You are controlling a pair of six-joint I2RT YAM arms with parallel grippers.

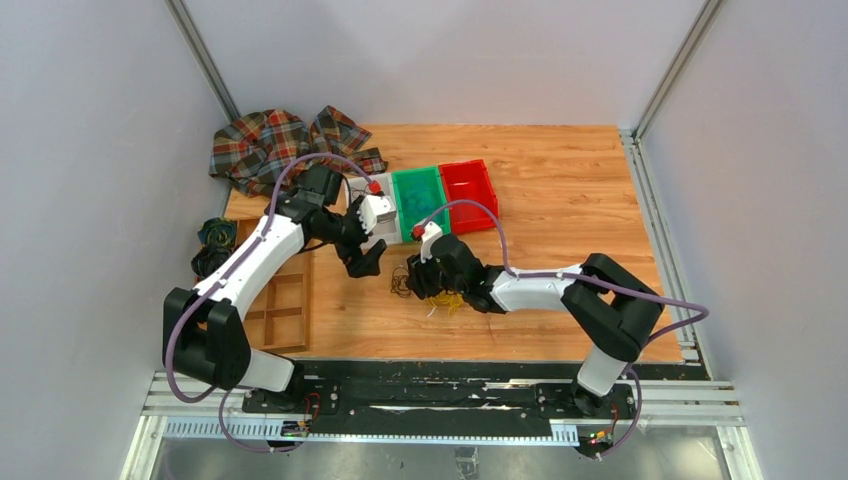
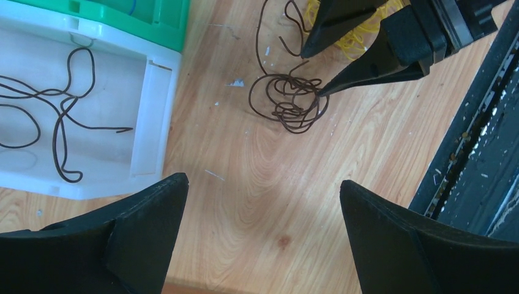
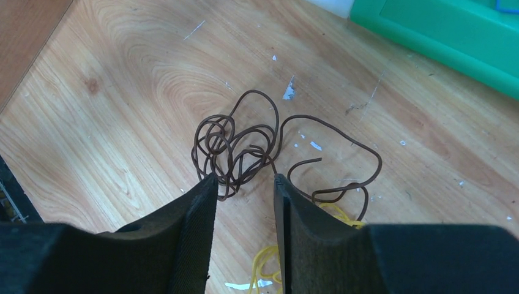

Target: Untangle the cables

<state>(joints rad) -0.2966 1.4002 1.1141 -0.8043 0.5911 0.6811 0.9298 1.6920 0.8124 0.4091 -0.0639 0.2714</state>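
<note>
A tangled knot of thin dark-brown cable [image 3: 232, 150] lies on the wooden table, with a loose loop trailing off to its right. A yellow cable [image 3: 269, 263] lies under and behind my right fingers. My right gripper [image 3: 245, 179] hangs over the near edge of the knot, its jaws a narrow gap apart, with both tips at the strands and brown cable between them. In the left wrist view the same knot [image 2: 287, 101] sits at the right gripper's fingertips [image 2: 319, 93]. My left gripper [image 2: 263, 182] is wide open over bare wood, short of the knot.
A white bin [image 2: 156, 110] holding another brown cable [image 2: 61, 116] stands beside a green bin [image 1: 420, 200] and a red bin [image 1: 470, 190]. A plaid cloth [image 1: 270, 145] lies at the back left. A wooden compartment tray [image 1: 280, 300] and dark coiled bundles [image 1: 212, 245] sit at the left.
</note>
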